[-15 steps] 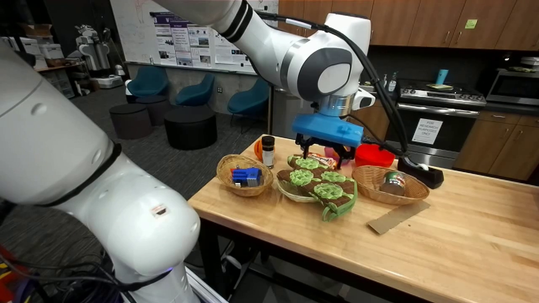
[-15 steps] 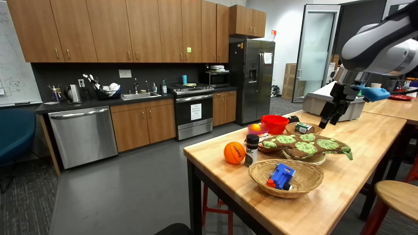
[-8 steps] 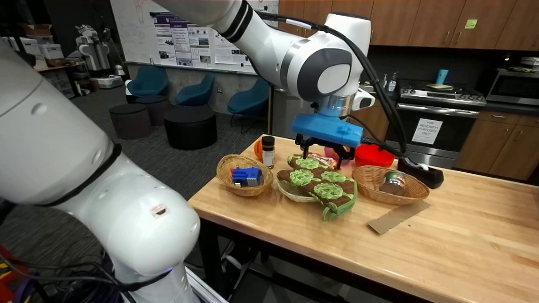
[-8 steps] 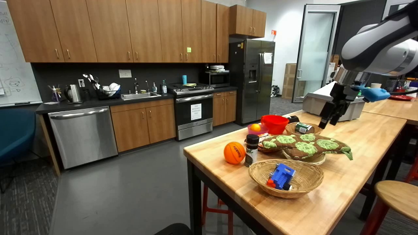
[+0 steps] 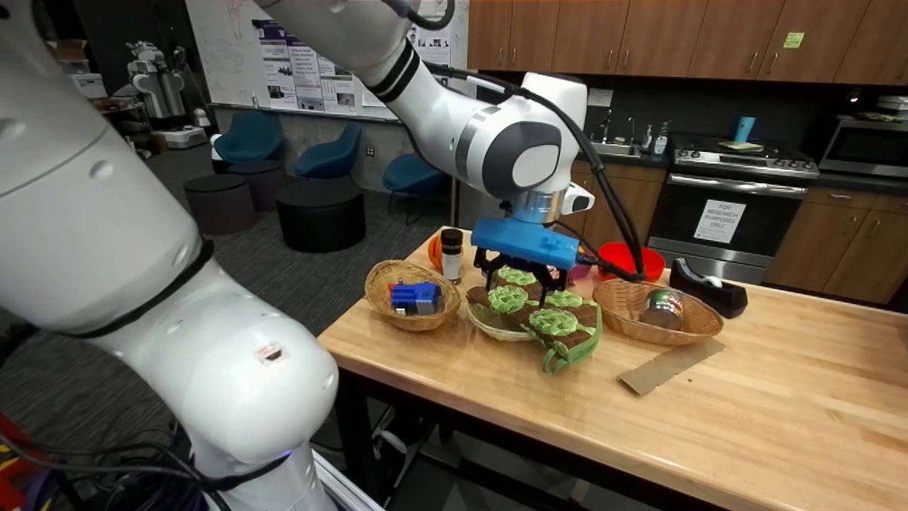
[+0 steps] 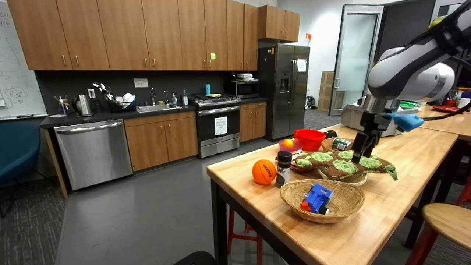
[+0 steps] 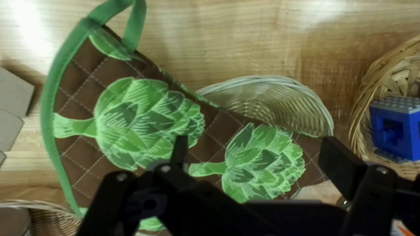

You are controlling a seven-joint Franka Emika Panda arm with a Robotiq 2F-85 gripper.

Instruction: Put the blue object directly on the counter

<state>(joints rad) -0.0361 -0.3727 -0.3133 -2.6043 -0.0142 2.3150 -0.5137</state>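
Note:
The blue object (image 5: 416,298) is a small dark-blue blocky piece with grey and red parts. It lies inside a round wicker basket (image 5: 376,293) at the left end of the counter. The blue object (image 6: 317,198) and basket (image 6: 289,203) also show in an exterior view. In the wrist view the blue object (image 7: 395,131) is at the right edge, partly cut off. The counter (image 5: 539,411) is light wood. My gripper (image 5: 517,294) is open and empty, pointing down over the oven mitt, to one side of the blue object; its fingers (image 7: 254,150) stand wide apart in the wrist view.
A brown-green oven mitt (image 5: 553,321) covers a pale basket (image 7: 288,98) beside the blue object's basket. A pepper grinder (image 6: 283,170) and an orange ball (image 6: 264,172) stand near that basket. Another basket (image 5: 617,323) holds a can (image 5: 663,309). A red bowl (image 5: 631,257) stands behind.
My gripper has moved lower and toward the blue object's basket, now over the oven mitt. The blue object and the other things have not moved.

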